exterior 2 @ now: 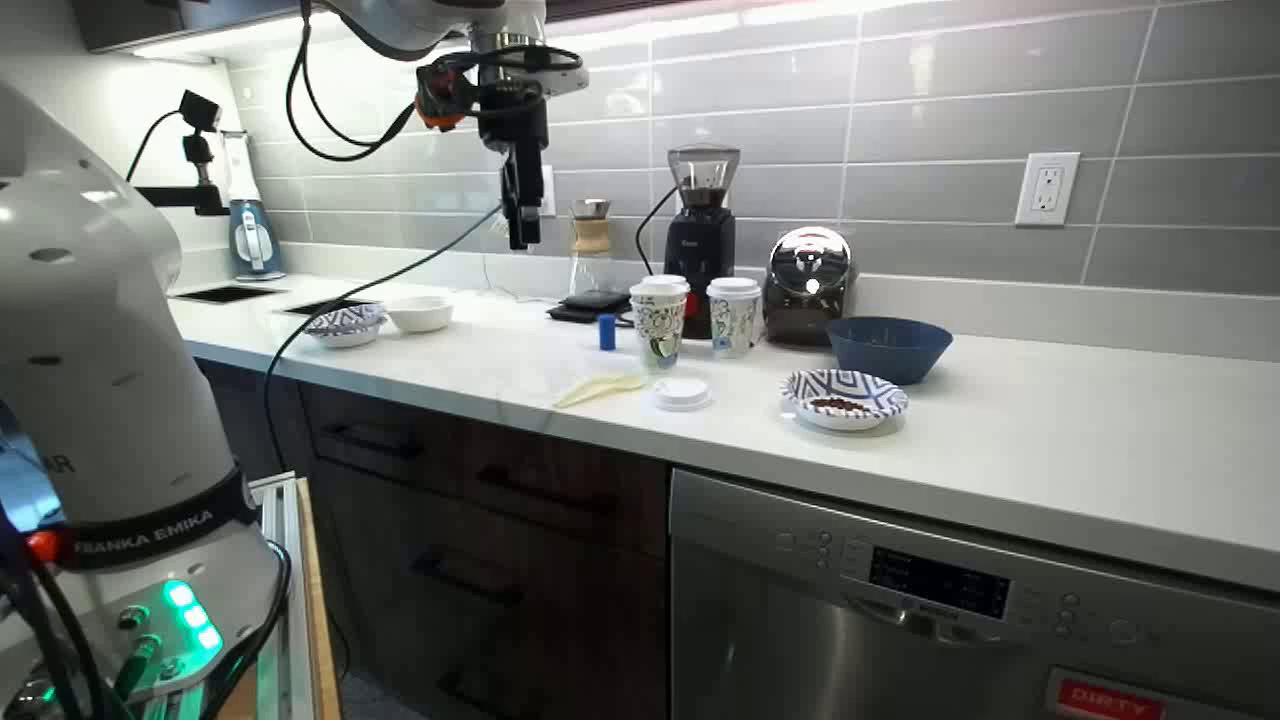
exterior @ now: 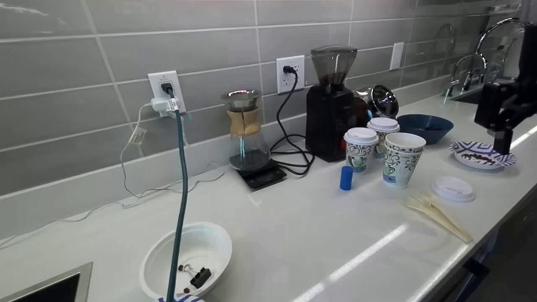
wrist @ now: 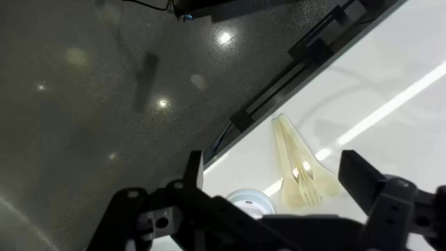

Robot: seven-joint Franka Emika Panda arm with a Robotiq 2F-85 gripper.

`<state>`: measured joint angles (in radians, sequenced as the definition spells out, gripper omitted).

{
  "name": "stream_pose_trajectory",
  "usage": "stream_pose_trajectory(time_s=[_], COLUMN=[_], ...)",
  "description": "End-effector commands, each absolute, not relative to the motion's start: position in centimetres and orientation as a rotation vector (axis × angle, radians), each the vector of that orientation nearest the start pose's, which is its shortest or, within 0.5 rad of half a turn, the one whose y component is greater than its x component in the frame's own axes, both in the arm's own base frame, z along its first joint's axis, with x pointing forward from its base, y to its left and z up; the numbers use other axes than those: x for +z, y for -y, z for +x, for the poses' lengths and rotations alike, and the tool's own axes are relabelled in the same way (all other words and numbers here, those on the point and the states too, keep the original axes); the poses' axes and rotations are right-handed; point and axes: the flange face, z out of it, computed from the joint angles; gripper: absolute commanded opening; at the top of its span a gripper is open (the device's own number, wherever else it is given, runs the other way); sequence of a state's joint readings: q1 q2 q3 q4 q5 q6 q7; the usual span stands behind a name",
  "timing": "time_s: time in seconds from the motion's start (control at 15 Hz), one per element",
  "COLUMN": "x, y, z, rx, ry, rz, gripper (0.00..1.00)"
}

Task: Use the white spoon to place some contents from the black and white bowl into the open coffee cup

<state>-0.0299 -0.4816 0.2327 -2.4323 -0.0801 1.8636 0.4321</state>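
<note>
My gripper [wrist: 273, 164] stands wide open with nothing between its fingers. High over the counter it hangs, pointing down, in an exterior view [exterior 2: 523, 235]. Below it, pale cream cutlery lies in a bundle: a spoon [wrist: 292, 195], another spoon [wrist: 327, 183], and a fork [wrist: 309, 190] between them. The lidless open coffee cup [exterior: 402, 163] stands upright behind the cutlery; its inside bottom is hidden. The patterned black and white bowl [exterior 2: 845, 395] holds dark reddish bits [exterior 2: 838, 405]. A gripper finger [exterior: 502, 142] overlaps that bowl's rim in an exterior view, though apart from it.
A loose white lid [exterior: 453, 188] lies near the cutlery. Lidded cups [exterior: 361, 147], a blue cylinder [exterior: 346, 178], a dark blue bowl [exterior 2: 890, 348] and a grinder [exterior: 331, 109] stand close by. A white bowl [exterior: 205, 239] and another patterned bowl [exterior 2: 345, 325] sit farther along. A cable crosses the counter.
</note>
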Motion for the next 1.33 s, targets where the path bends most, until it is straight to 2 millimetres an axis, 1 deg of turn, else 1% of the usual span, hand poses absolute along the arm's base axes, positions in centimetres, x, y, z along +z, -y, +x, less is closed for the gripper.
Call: stream_pose_trajectory(time_s=[0.0, 0.6, 0.73, 0.8, 0.93, 1.07, 1.2, 1.27], x=[46.7, 46.7, 46.8, 46.8, 45.8, 44.4, 42.2, 41.0], y=[-7.7, -7.7, -9.3, -9.7, -10.0, -10.1, -9.3, -8.6], z=[38.6, 38.6, 39.6, 40.1, 41.2, 42.0, 42.5, 42.6], rx=[0.069, 0.069, -0.089, -0.140, -0.247, -0.328, -0.370, -0.362], ry=[-0.389, -0.389, -0.151, -0.081, 0.073, 0.227, 0.349, 0.385], rz=[-3.322, -3.322, -3.340, -3.333, -3.298, -3.245, -3.188, -3.168], gripper=[1.00, 1.00, 1.00, 1.00, 1.00, 1.00, 1.00, 1.00])
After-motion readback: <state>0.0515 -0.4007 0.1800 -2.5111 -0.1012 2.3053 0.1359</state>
